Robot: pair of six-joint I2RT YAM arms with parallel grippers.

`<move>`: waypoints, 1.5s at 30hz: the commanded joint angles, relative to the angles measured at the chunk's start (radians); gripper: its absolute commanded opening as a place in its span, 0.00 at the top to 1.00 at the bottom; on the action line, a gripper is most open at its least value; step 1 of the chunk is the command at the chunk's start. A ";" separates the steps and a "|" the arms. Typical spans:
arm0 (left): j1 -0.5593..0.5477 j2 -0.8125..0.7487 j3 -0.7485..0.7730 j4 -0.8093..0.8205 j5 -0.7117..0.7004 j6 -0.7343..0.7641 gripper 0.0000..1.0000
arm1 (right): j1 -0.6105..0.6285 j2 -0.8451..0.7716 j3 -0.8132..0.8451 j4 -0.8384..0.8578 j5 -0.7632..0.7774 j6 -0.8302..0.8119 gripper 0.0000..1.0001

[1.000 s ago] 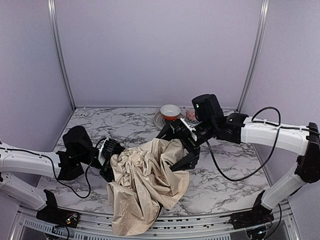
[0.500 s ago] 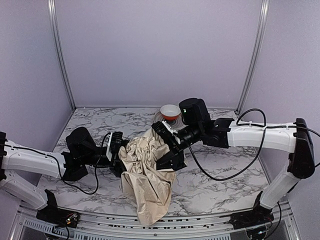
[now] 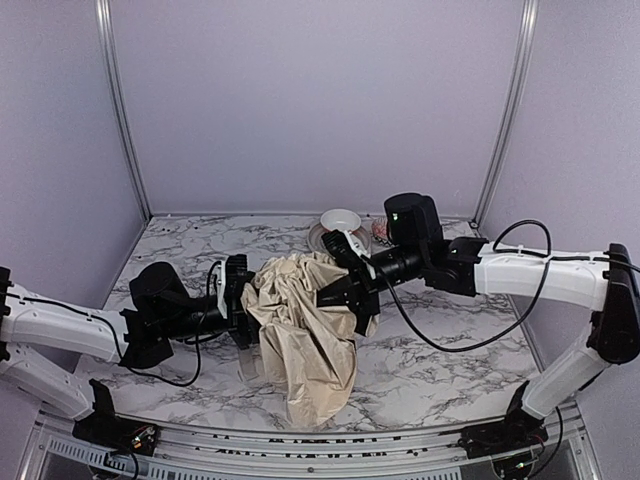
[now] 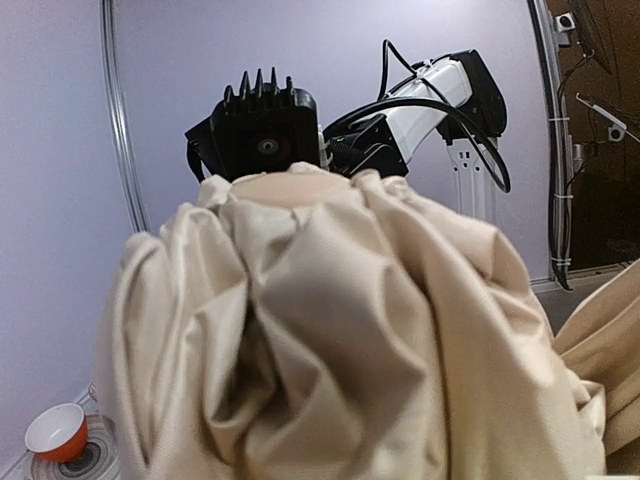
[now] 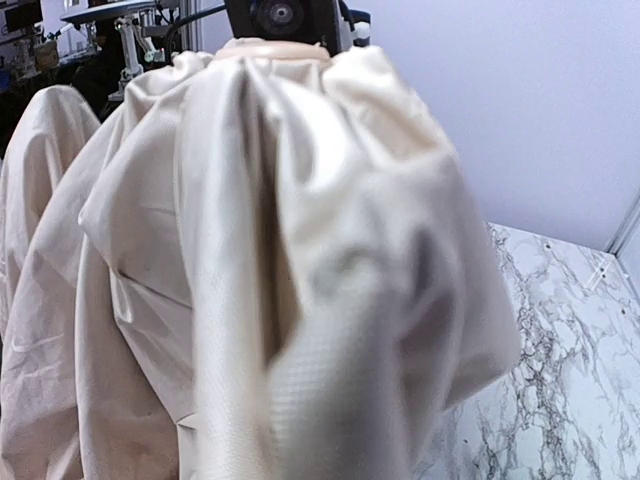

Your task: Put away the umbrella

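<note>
The umbrella, soft, light, slippery cream cloth, is bunched at the middle of the desk between the left hand and right hand, whose fingers are buried in folds, so their opening cannot be told; its stiff core probably grips better.

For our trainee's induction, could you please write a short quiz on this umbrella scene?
1. True or false: the bowl stands at the far side of the table, behind the umbrella.
2. The umbrella's fabric is: A) rolled tight; B) bunched loosely between the left pincer and the right pincer; C) lying in the bowl.
3. Which arm's pincer is nearer the bowl?
Key: 1 true; 2 B; 3 the right.
</note>
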State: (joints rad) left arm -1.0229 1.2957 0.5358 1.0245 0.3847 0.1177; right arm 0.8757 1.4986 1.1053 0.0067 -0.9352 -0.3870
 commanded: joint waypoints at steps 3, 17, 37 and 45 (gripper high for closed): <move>0.015 -0.035 0.010 -0.029 0.028 0.059 0.36 | -0.018 -0.096 -0.028 -0.024 -0.067 -0.043 0.96; 0.110 -0.170 -0.061 -0.374 -0.058 0.292 0.01 | -0.172 -0.202 -0.108 -0.027 -0.034 -0.035 1.00; 0.172 0.080 0.002 -0.309 0.021 0.287 0.01 | -0.272 -0.178 0.154 -0.712 -0.284 -0.559 1.00; 0.161 0.225 0.009 -0.154 0.104 0.192 0.19 | -0.271 -0.208 0.178 -0.701 -0.313 -0.538 1.00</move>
State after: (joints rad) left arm -0.8574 1.4563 0.5289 0.7547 0.4450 0.3626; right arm 0.6018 1.3247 1.2259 -0.6888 -1.1767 -0.9173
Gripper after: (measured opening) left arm 0.834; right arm 0.067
